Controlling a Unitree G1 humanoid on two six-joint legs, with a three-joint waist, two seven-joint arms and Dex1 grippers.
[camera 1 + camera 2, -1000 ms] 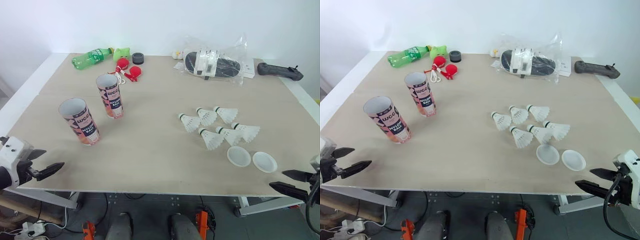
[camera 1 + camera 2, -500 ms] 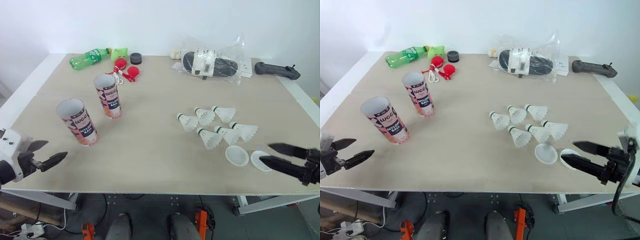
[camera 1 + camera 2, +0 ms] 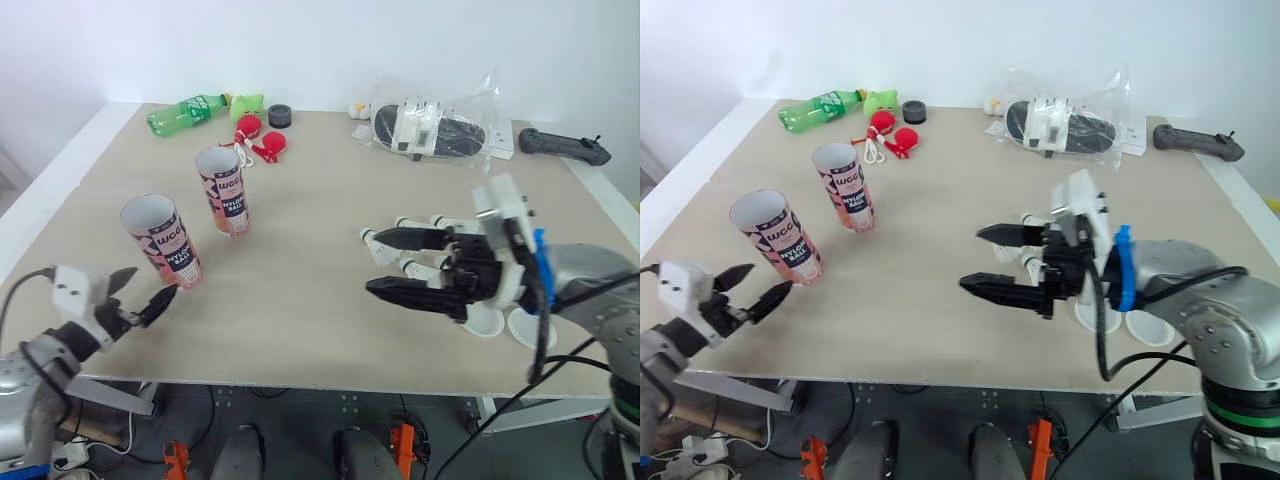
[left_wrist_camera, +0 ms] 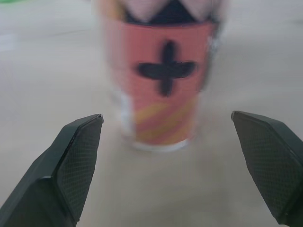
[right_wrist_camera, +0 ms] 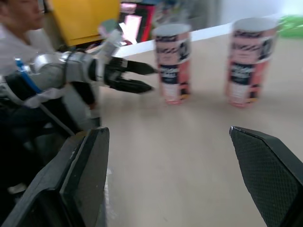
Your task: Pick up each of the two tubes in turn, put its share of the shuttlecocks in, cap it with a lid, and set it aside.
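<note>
Two pink patterned tubes stand open-topped on the table's left: the near tube (image 3: pixel 162 241) and the far tube (image 3: pixel 223 190). My left gripper (image 3: pixel 143 291) is open just in front of the near tube (image 4: pixel 163 71), whose base sits between its fingers (image 4: pixel 78 156) but a little beyond them. Pointing left, my right gripper (image 3: pixel 372 262) hangs open over the white shuttlecocks (image 3: pixel 403 226) and hides part of the cluster. Two white lids (image 3: pixel 528 329) lie behind its wrist. In the right wrist view both tubes (image 5: pixel 173 61) and the left gripper (image 5: pixel 135 75) appear.
Along the far edge lie a green bottle (image 3: pixel 190 108), red toys (image 3: pixel 258 140), a black roll (image 3: pixel 280 115), a plastic bag with a dark item (image 3: pixel 430 125) and a black handle (image 3: pixel 565 147). A person (image 5: pixel 19 21) sits beyond the table's left side.
My right arm swung in from the front right edge to above the shuttlecocks, pointing left. The left gripper moved up close to the near tube. Both stay open.
</note>
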